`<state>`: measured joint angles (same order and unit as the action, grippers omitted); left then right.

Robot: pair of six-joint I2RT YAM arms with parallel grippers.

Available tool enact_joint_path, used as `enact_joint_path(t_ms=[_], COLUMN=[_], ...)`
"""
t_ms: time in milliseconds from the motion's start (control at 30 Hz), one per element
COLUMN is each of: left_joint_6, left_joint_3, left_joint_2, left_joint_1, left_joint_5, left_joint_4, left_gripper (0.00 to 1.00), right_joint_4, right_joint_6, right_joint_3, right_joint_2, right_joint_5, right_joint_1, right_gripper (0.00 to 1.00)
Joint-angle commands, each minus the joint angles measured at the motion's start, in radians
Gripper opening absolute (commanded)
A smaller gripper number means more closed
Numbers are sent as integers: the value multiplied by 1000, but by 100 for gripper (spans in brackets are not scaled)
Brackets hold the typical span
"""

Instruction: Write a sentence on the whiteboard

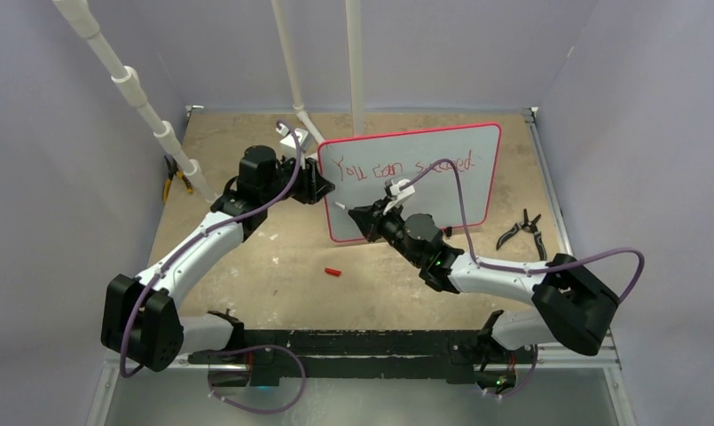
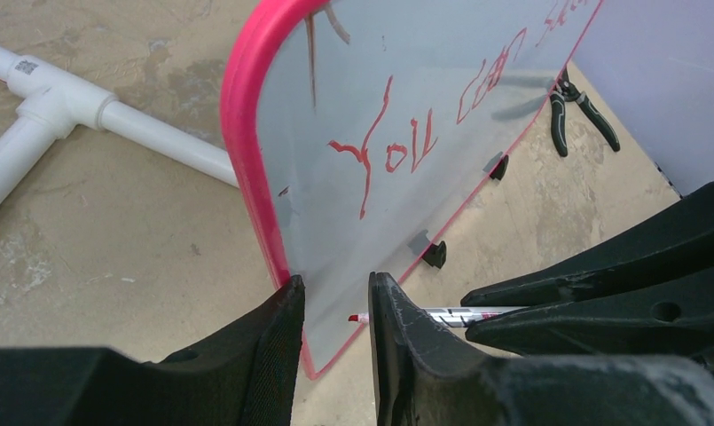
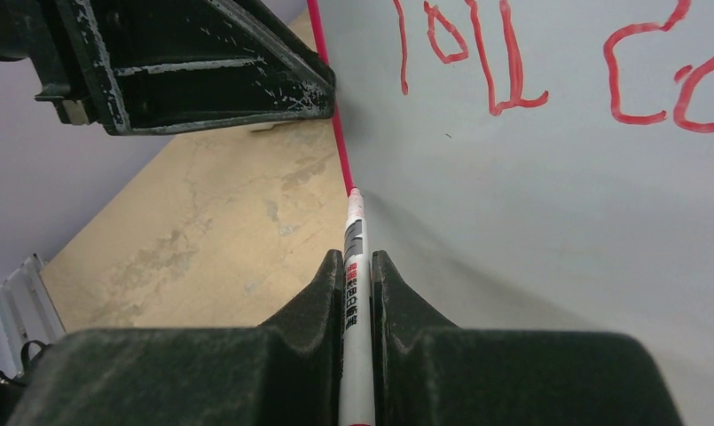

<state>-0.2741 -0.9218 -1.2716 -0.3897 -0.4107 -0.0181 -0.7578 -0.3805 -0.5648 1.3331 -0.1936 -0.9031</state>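
Right claw (image 3: 357,259) pinching marker (image 3: 354,238) lengthwise, tip toward whiteboard (image 3: 557,222) edge.

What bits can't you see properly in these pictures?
Sentence: last word tiny in top view, crossed by a cable; cut off in both wrist views.
Left gripper: left wrist view does not show whether it pinches the whiteboard.
Marker tip: right wrist view's angle hides whether it touches the whiteboard.
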Motion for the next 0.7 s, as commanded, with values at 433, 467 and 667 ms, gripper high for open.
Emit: enact_joint_path(t_ms=[433,467,667], left_joint_6=[-11,-15,-34], left_joint_3=[-10,-11,-12], left_joint_2=[-6,-13,-44], left_joint_1=[3,3,3], left_joint_5=[85,71,15], left_joint_4=[1,3,51], left_gripper=[36,36,35], right_joint_4=[-49,-49,-32], right_joint_6=[22,21,16], right_joint_3=[-67,-64,-70], right_joint_2=[40,39,48], right_joint_5=[-114,-118,-137], right_joint_1=[-5,-5,-5], right_gripper=[0,0,0])
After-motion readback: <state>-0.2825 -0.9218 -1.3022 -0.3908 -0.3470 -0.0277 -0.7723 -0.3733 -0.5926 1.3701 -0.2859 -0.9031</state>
